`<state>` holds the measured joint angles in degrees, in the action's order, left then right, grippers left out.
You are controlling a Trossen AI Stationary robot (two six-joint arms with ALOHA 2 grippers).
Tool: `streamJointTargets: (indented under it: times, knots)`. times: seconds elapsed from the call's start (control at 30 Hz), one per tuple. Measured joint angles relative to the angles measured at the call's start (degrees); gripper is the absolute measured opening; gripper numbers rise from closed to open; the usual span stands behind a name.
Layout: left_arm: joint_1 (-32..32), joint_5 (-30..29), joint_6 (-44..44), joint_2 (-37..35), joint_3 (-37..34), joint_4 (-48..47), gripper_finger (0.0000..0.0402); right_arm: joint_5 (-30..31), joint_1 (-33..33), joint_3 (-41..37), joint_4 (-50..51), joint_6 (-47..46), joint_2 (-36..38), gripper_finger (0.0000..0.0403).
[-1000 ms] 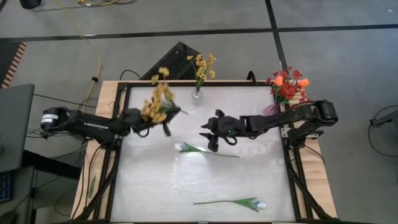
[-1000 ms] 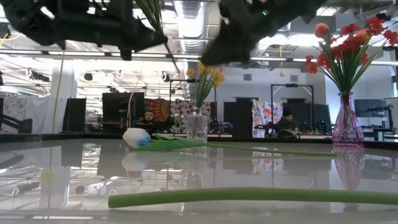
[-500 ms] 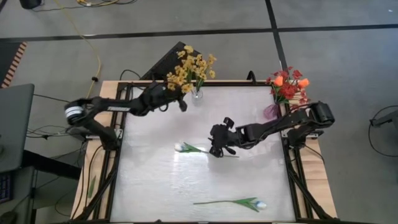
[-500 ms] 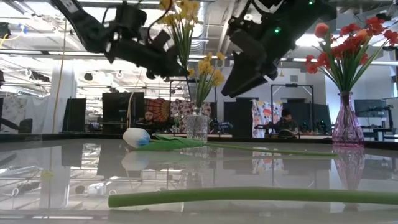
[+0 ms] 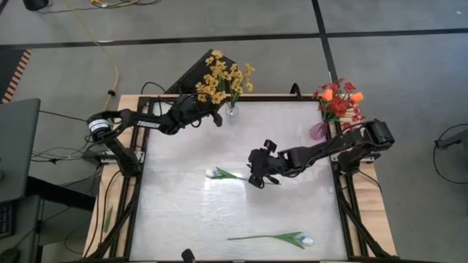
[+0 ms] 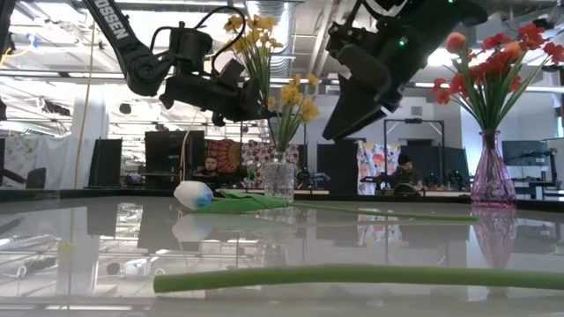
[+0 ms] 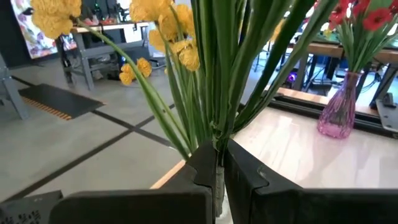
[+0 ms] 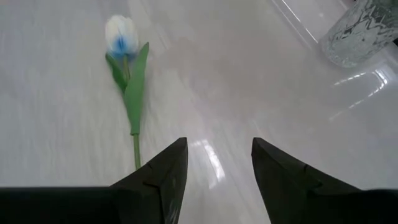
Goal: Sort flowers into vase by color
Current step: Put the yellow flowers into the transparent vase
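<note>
My left gripper (image 5: 213, 117) is shut on a yellow spray (image 5: 210, 82), held high beside the clear vase (image 5: 232, 111) at the table's far edge; that vase holds more yellow flowers (image 5: 240, 73). In the low view the spray (image 6: 251, 26) rises above the left gripper (image 6: 240, 99). My right gripper (image 5: 257, 180) hangs open and slanted down over the stem of a white tulip (image 5: 219, 174) that lies flat at mid-table. The right wrist view shows this tulip (image 8: 122, 34) beyond the open fingers. A second white tulip (image 5: 281, 238) lies near the front edge. My left gripper pinches the spray's bunched green stems (image 7: 214, 134) between its two fingers, well below the blossoms. The fingers lie level, coming from the table's left, across the stems. The spray stands roughly upright above the fingers, blossoms up, lifted clear of the table.
A pink vase (image 5: 319, 130) with red and orange flowers (image 5: 338, 98) stands at the far right corner. The table's raised frame (image 5: 139, 183) runs along its sides. People sit at desks in the room beyond.
My left gripper has carried the yellow spray from the table's left side toward the far edge, up to the clear vase, the spray staying clear of the table. My right gripper has sunk a little and tipped further down over the white tulip's stem.
</note>
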<state>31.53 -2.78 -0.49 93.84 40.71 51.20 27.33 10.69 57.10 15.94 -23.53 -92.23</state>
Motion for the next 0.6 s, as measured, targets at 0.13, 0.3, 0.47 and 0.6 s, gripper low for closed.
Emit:
streamJointTargets:
  times: [0.13, 0.3, 0.47, 0.6]
  knots:
    - [0.0, -0.2, 0.5, 0.0, 0.0, 0.0, 0.0000, 0.0, -0.3, 0.0, 0.0, 0.0, 0.0, 0.0202]
    - [0.3, -0.5, 0.8, 0.0, 0.0, -0.3, 0.0000, 0.0, -1.0, 0.0, -0.2, 0.0, 0.0, 0.0202]
    - [1.5, 0.9, -1.8, 0.0, 1.3, -5.5, 0.0000, -0.1, -1.4, 0.0, -1.4, 0.0, 0.0, 0.0202]
    - [1.6, 1.4, -1.3, 0.0, 2.4, -7.9, 0.0000, -0.1, -1.4, 0.0, -1.6, 0.0, 0.0, 0.0202]
